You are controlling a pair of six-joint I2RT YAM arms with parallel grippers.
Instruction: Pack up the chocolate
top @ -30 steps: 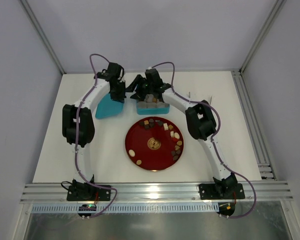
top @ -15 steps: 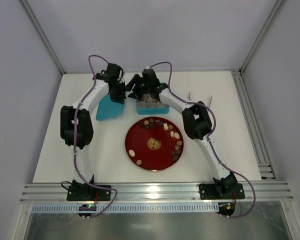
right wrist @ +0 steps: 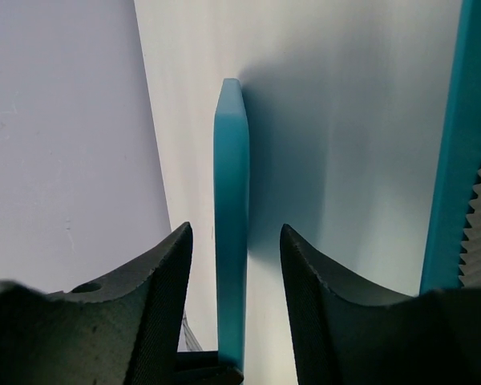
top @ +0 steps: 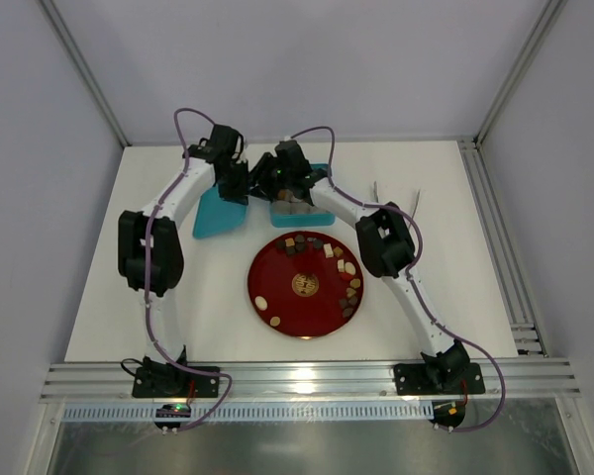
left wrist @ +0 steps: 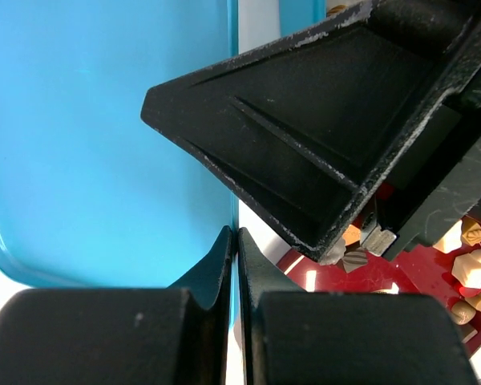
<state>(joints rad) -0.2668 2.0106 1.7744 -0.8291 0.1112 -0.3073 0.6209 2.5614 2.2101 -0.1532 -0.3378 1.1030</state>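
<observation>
the chocolate [top: 342, 269] sits in two places. many pieces, dark, tan and cream, lie along the far and right side of the red plate [top: 282, 302] in the middle of the worktop [top: 455, 257]. a handful are already in the teal box [top: 324, 214] just beyond the plate. packing has begun but looks well short of done, since more lies on the plate than in the box.

the teal lid [top: 213, 220] is off the box, just to its left. the left gripper [left wrist: 234, 237] has its fingers pressed together on the lid's thin edge. the right gripper [right wrist: 232, 233] hangs between lid and box with its fingers apart, one on either side of an upright teal edge [right wrist: 231, 152] and not touching it. i cannot tell whether that edge belongs to the lid or the box.

neither gripper carries a piece. what is left is to move the plate's pieces over and close the lid.
</observation>
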